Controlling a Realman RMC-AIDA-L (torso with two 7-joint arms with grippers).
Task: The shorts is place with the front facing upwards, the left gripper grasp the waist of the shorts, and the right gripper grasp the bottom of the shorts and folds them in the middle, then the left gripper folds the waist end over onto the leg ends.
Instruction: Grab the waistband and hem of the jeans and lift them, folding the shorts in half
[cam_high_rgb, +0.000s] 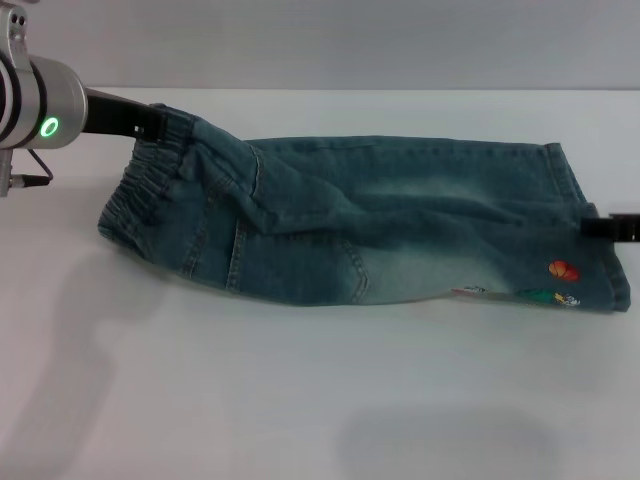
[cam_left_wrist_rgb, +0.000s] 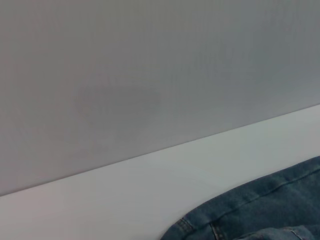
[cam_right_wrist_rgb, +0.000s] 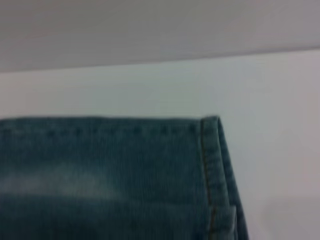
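The blue-green denim shorts (cam_high_rgb: 380, 220) lie folded lengthwise across the white table (cam_high_rgb: 300, 400). The puckered waist (cam_high_rgb: 145, 190) is at the left and the leg ends (cam_high_rgb: 595, 265) at the right, beside the cartoon patch (cam_high_rgb: 563, 270). My left gripper (cam_high_rgb: 165, 125) reaches in from the upper left, shut on the far corner of the waist and holding it slightly raised. Only a black tip of my right gripper (cam_high_rgb: 602, 227) shows at the right edge, closed on the leg hem. The left wrist view shows a denim edge (cam_left_wrist_rgb: 260, 210). The right wrist view shows a stitched hem corner (cam_right_wrist_rgb: 210, 165).
A grey wall (cam_high_rgb: 350, 40) stands behind the table's far edge. Bare white tabletop stretches in front of the shorts. Soft arm shadows (cam_high_rgb: 70, 340) fall on the near left of the table.
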